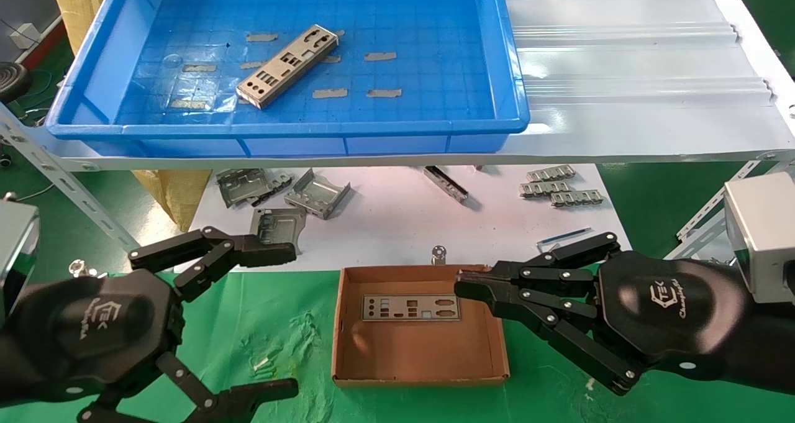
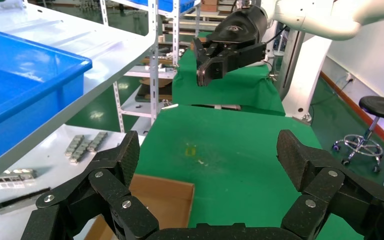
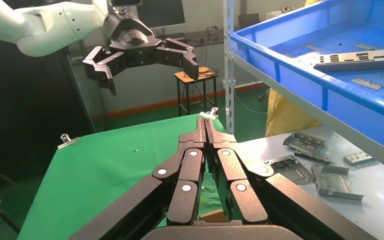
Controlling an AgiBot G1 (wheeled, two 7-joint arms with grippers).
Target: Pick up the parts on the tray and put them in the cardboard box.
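On the shelf sits the blue tray (image 1: pixel 286 127), with one silver-grey perforated part (image 1: pixel 289 66) lying diagonally on its floor. The tray (image 3: pixel 330 80) and that part (image 3: pixel 360 57) also show in the right wrist view. Below, on the green cloth, the cardboard box (image 1: pixel 422 348) holds another part (image 1: pixel 411 307) lying flat near its far wall. My right gripper (image 1: pixel 463 286) (image 3: pixel 206 122) is shut with nothing in it, its tips over the box's right wall. To the left of the box, my left gripper (image 1: pixel 289 320) (image 2: pixel 210 155) is open and empty, and the box corner (image 2: pixel 165 195) shows beneath it.
Bent grey brackets (image 1: pixel 317 193) and ridged clips (image 1: pixel 559 187) lie on a white sheet under the shelf, behind the box. A white corrugated sheet (image 1: pixel 621 50) covers the shelf to the right of the tray. Slotted shelf struts (image 1: pixel 56 174) slant down at both sides.
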